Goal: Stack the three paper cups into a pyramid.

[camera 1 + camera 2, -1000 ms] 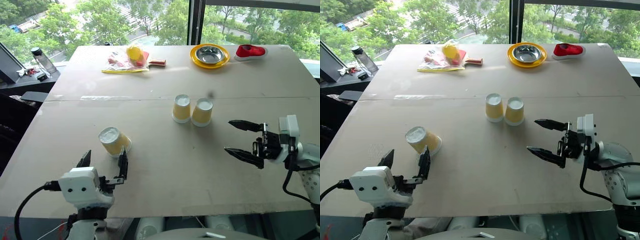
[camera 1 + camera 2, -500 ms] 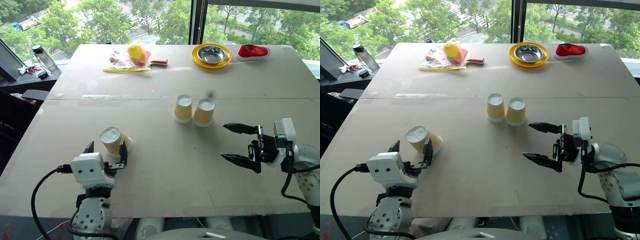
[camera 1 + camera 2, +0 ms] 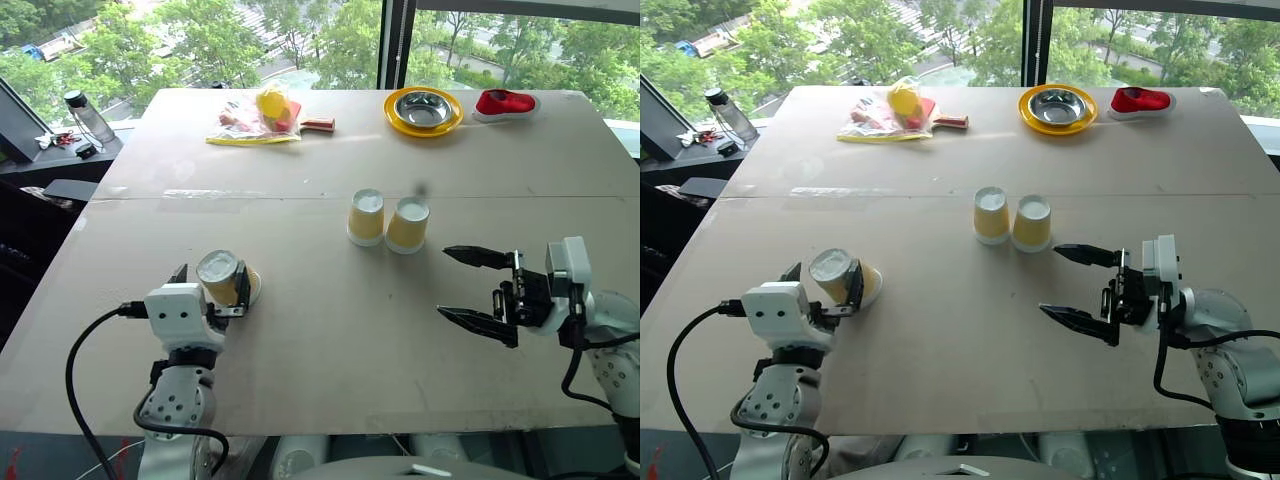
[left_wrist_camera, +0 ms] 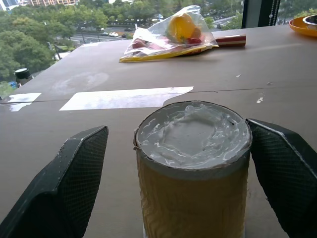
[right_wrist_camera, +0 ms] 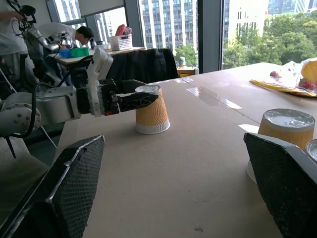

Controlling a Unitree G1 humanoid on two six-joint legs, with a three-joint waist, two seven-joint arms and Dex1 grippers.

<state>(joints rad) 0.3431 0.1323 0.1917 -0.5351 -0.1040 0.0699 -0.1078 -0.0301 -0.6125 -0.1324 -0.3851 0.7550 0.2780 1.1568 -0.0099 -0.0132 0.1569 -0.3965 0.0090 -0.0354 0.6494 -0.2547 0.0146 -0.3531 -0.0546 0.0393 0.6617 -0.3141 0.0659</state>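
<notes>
Two paper cups (image 3: 365,217) (image 3: 406,225) stand upside down side by side in the middle of the table, touching or nearly so. The third cup (image 3: 225,279) stands upside down near the front left, white base up. My left gripper (image 3: 212,278) is open around this cup (image 4: 193,168), one finger (image 4: 74,173) on each side with a gap showing. My right gripper (image 3: 445,282) hangs open and empty about a cup's height above the table, in front of and to the right of the pair, pointing left.
At the far edge sit a steel bowl on a yellow plate (image 3: 423,108), a red object (image 3: 501,102) and a plastic bag with yellow fruit (image 3: 258,118). A tape strip (image 4: 124,98) crosses the table beyond the left cup. A bottle (image 3: 85,120) stands on a side desk.
My left gripper has moved forward, and its open fingers now flank the left cup instead of standing short of it. The right gripper has hardly moved.
</notes>
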